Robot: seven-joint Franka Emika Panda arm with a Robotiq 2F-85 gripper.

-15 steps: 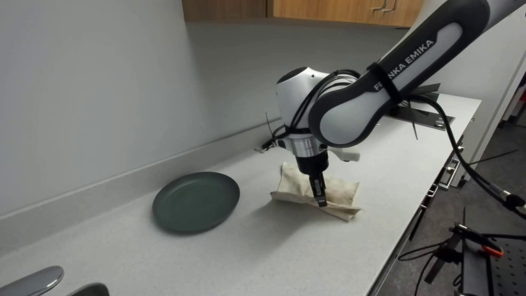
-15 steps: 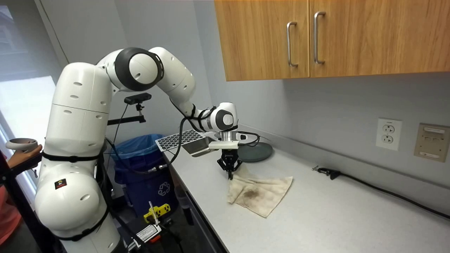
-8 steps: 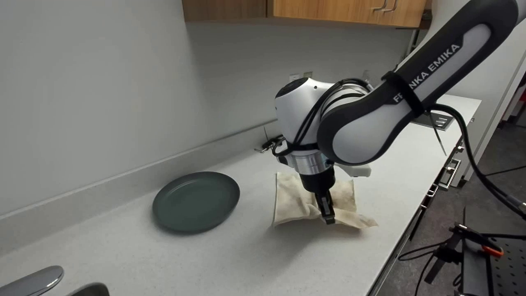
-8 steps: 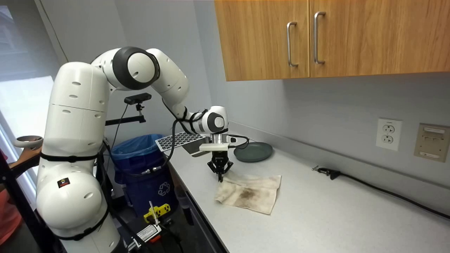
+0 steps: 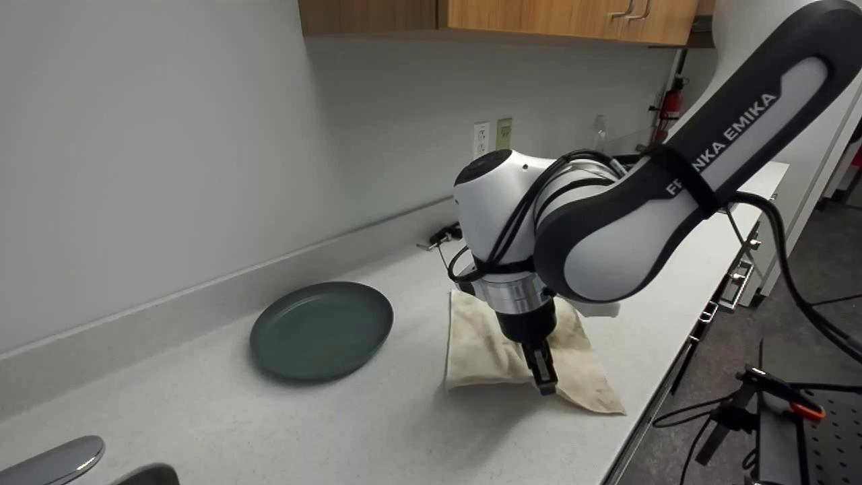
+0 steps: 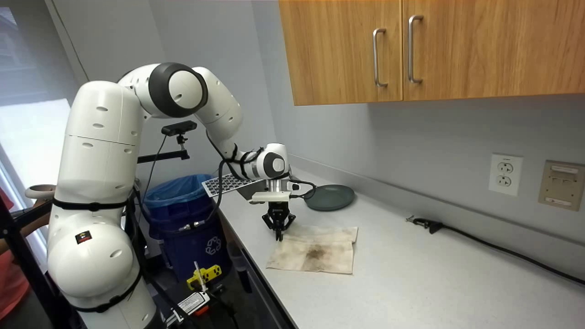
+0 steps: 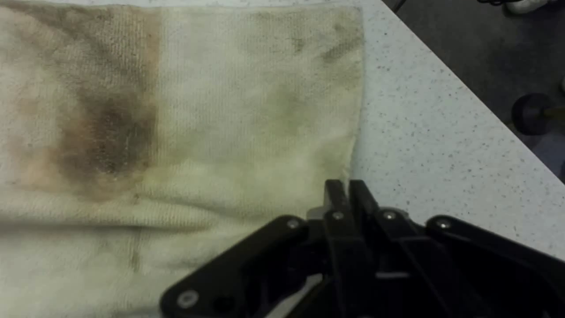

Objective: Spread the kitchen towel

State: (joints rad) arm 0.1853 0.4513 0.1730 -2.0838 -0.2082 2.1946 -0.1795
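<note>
Cream and ribbed, the kitchen towel (image 7: 247,110) lies creased and brown-blotched.

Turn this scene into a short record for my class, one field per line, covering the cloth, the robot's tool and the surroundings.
cloth: beige kitchen towel, largely spread, with creases
mark: dark brown stain on the towel's upper face
robot: tool at the towel's edge, jaws nearly together; whether they grip it cannot be told
dish: round dark green plate, apart from the towel
surface: pale speckled counter
above: wooden cabinets
</note>
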